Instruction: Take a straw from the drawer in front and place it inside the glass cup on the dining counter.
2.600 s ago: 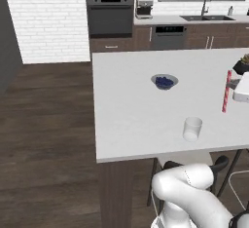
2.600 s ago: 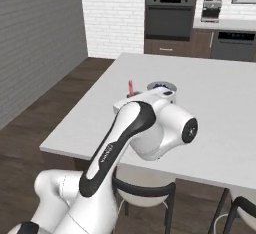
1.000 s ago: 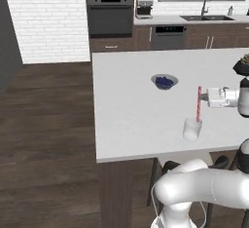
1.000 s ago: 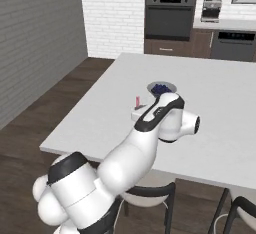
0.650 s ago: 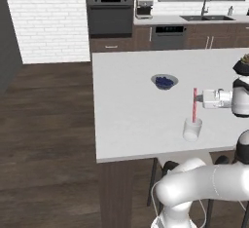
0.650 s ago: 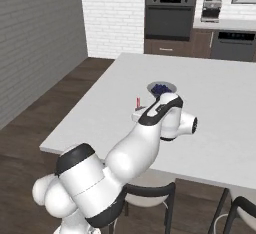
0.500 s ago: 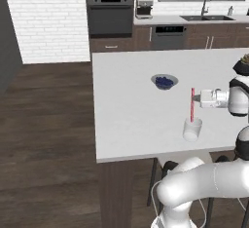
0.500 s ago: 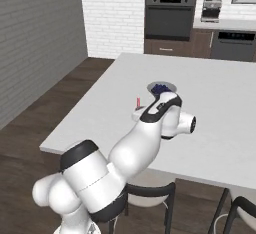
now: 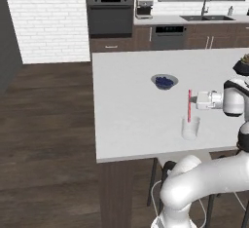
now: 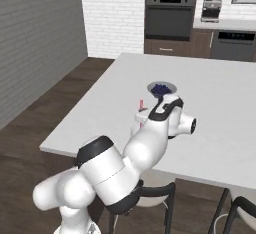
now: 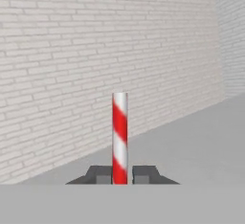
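Straw upright between pincer fingertips

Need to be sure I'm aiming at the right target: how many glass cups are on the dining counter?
1. The glass cup stands near the front edge of the dining counter, directly below the straw held upright by the end effector. The arm hides part of the counter, so others could be concealed.

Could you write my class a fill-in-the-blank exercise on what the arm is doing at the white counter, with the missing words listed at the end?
1. The gripper is shut on the ____.
2. The straw is held upright, its lower end at the rim of the glass ____.
3. The light grey ____ sits farther back on the dining counter than the glass cup.

Missing words: straw; cup; bowl
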Controlling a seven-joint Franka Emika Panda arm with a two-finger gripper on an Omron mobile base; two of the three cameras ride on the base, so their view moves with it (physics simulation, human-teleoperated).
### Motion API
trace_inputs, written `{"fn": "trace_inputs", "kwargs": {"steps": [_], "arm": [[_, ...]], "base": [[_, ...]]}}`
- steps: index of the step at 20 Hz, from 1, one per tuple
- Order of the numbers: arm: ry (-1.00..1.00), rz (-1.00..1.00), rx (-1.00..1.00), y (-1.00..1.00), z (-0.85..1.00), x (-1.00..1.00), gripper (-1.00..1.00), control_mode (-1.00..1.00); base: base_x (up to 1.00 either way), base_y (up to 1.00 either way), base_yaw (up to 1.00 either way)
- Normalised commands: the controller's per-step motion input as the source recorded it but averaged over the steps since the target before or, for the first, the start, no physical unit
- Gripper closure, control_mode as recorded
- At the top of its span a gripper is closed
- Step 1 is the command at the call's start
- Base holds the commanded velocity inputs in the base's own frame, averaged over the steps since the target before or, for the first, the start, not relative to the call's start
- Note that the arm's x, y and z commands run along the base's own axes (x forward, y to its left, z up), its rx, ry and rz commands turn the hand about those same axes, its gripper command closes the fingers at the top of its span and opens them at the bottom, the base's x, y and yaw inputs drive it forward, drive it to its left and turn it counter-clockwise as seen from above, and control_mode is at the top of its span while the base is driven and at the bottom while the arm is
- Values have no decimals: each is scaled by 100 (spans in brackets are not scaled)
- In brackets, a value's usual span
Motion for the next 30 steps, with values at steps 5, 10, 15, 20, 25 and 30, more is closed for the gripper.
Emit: {"fn": "trace_inputs", "kwargs": {"steps": [5, 10, 15, 20, 25, 30], "arm": [[0, 0, 0, -20, -25, 18, 100, -100], [0, 0, 0, -4, -25, -15, 100, -100], [-1, 0, 0, 16, -24, -49, 100, -100], [0, 0, 0, 30, -17, -18, -100, -100], [0, 0, 0, 21, -20, 0, -100, -100], [-1, 0, 0, 2, -10, 0, -100, -100]], "base": [[0, 0, 0], [0, 0, 0], [0, 0, 0], [0, 0, 0], [0, 0, 0], [0, 0, 0]]}}
